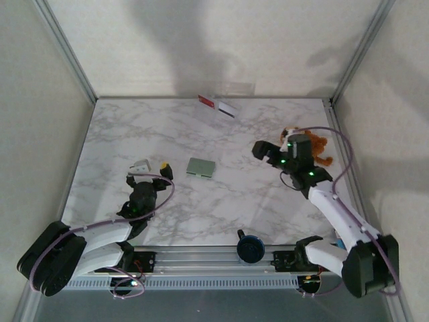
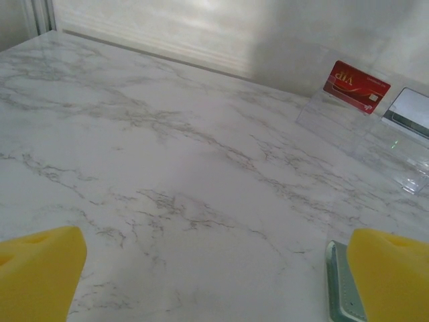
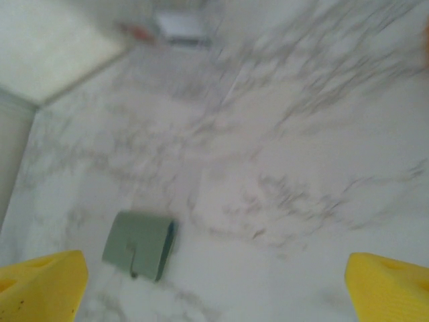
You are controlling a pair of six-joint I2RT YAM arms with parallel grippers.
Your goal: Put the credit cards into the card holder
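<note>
The grey-green card holder point(image 1: 201, 168) lies shut and flat mid-table. It is seen again at the lower left of the right wrist view point(image 3: 139, 243), and its edge point(image 2: 338, 288) sits by the right finger in the left wrist view. The red credit card point(image 1: 206, 101) point(image 2: 355, 87) and the white card with a dark band point(image 1: 228, 109) point(image 2: 412, 107) lean on a clear stand point(image 2: 348, 121) at the back wall. My left gripper point(image 1: 149, 169) point(image 2: 214, 282) is open and empty, just left of the holder. My right gripper point(image 1: 269, 154) point(image 3: 214, 288) hangs open and empty to the holder's right.
A brown-orange plush toy point(image 1: 320, 144) lies behind the right wrist near the right wall. A dark blue mug sits on the front rail. Metal frame posts and white walls enclose the marble table point(image 1: 221, 201).
</note>
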